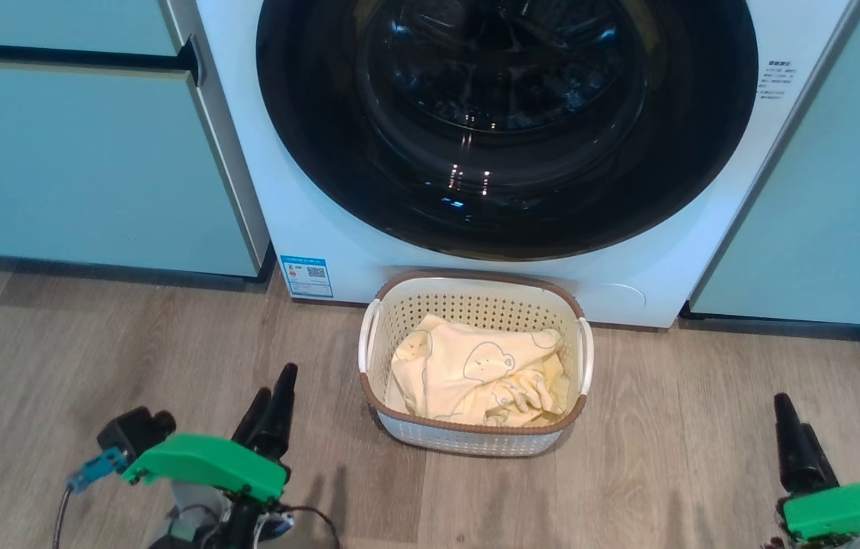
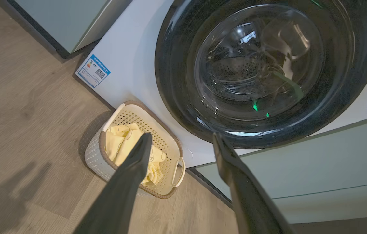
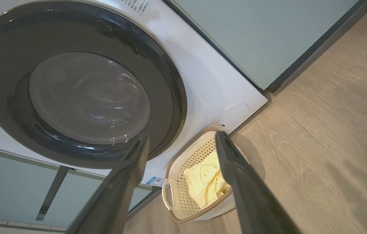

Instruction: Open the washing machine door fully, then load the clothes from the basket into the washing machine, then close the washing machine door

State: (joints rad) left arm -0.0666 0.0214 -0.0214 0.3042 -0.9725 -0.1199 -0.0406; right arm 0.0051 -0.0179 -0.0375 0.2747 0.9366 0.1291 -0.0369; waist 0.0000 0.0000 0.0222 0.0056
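While the washing machine door [image 1: 506, 114] sits shut, left end effector [image 1: 276, 385] & right end effector [image 1: 796, 427] hang spread, empty; step 1 prob. needs a rim pull.

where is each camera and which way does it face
Head view: on the head, facing forward and down at the white front-loading washing machine, its round black-rimmed glass door and the cream perforated plastic basket of pale yellow clothes; left gripper lower left, right gripper lower right.
Left wrist view: left wrist, looking along its two spread dark fingers at door and basket.
Right wrist view: right wrist, along its fingers, same things from the opposite side.
Shared: all three show door, basket, clothes.
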